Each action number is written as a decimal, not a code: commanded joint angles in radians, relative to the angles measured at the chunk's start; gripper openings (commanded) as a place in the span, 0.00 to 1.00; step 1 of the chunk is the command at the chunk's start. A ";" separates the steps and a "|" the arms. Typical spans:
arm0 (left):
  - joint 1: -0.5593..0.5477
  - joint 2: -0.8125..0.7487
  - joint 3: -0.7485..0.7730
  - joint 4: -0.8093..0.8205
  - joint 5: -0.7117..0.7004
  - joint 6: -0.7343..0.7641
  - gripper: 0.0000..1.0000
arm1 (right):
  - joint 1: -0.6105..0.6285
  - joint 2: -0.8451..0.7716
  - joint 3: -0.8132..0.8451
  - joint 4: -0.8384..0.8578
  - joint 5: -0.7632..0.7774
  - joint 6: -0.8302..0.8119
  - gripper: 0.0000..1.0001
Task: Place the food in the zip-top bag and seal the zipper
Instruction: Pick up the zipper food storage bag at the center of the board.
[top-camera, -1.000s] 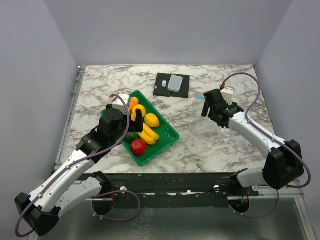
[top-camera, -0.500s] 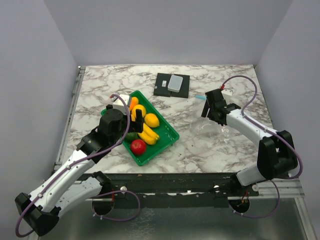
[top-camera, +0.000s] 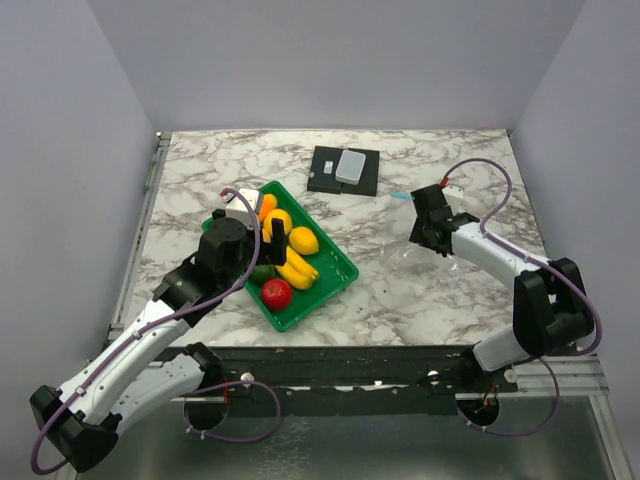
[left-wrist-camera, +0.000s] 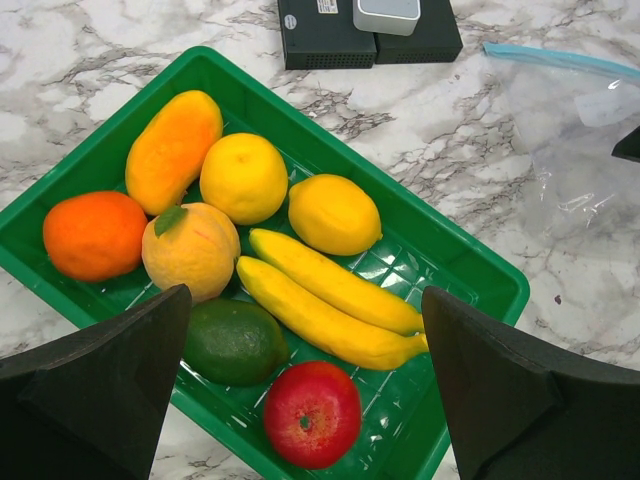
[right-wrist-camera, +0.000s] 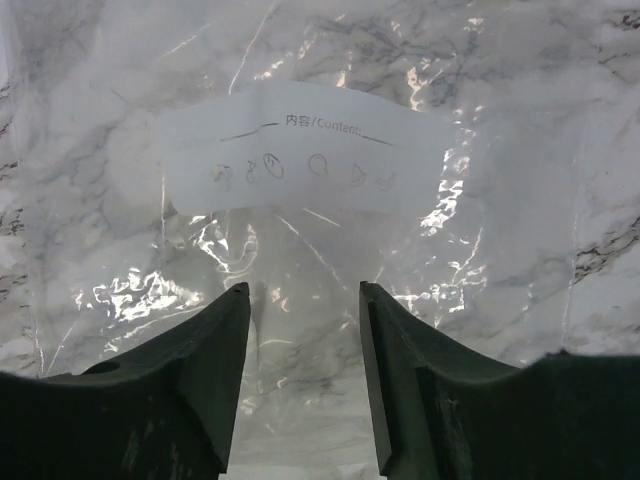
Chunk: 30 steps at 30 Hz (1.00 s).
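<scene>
Clear, crinkled plastic fills the right wrist view: the zip-top bag lies flat on the marbled worktop, and its white printed label crosses the upper middle of the frame. The right gripper hangs over the bag with its jaws a narrow gap apart. Only the plastic below shows between them, and I cannot tell whether the tips touch it.

In the top view the bag sits right of centre. Its long axis runs nearly straight down the picture. The zipper, a thin light-blue strip, marks the mouth at the bag's upper end. In the left wrist view the strip slants gently down toward the right edge of the frame.

The food is all in the green tray, left of centre and well apart from the bag. The tray's long axis runs from upper left to lower right. The banana bunch lies along that same diagonal in the middle of the tray. A red fruit and a green fruit lie below it, and orange and yellow fruits are clustered at the upper left. The left gripper hovers above the tray with its jaws spread wide, and it grasps nothing.

A black box sits at the top of the frame, beyond the tray.
</scene>
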 joint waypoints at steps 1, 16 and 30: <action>-0.001 -0.003 -0.009 -0.010 0.013 0.008 0.99 | -0.007 0.016 -0.025 0.035 -0.029 0.000 0.44; 0.000 0.002 -0.009 -0.009 0.014 0.009 0.99 | -0.007 -0.100 -0.048 0.044 -0.068 -0.066 0.01; -0.001 0.003 -0.010 -0.010 0.013 0.008 0.99 | -0.006 -0.344 -0.123 0.106 -0.219 -0.172 0.01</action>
